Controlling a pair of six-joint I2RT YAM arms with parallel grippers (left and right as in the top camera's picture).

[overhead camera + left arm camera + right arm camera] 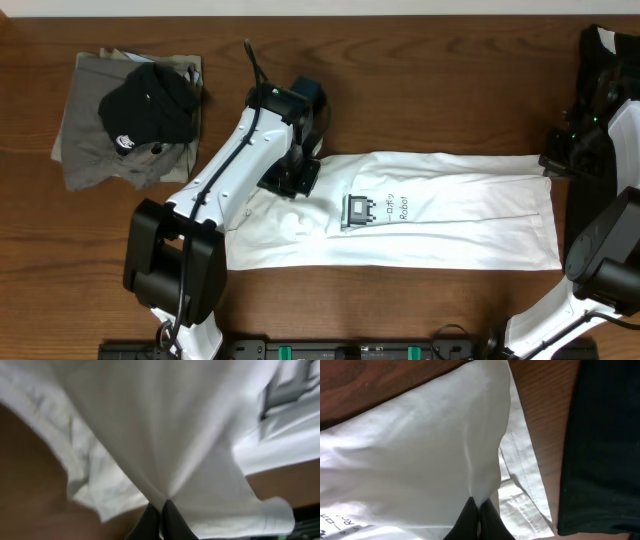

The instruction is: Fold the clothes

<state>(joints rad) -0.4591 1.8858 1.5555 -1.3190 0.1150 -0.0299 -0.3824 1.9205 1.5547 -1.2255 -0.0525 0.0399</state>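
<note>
Brown wood table [400, 60] holds the white T-shirt [450, 215], flat in a long strip across its middle. The left gripper [162, 505] and the right gripper [479, 505] each pinch one end tight, likely ready to fold it over. The other clothes [130, 120] wait in a pile nearby.

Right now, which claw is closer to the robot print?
Left. The left claw pinches the shirt beside the print; the right claw grips the far hem.

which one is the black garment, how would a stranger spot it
Start at the far left corner of the wooden table in the overhead view, away from the long white T-shirt. There a grey-olive cloth lies flat, with the black garment bunched on top. It is the only dark, crumpled piece there.
</note>
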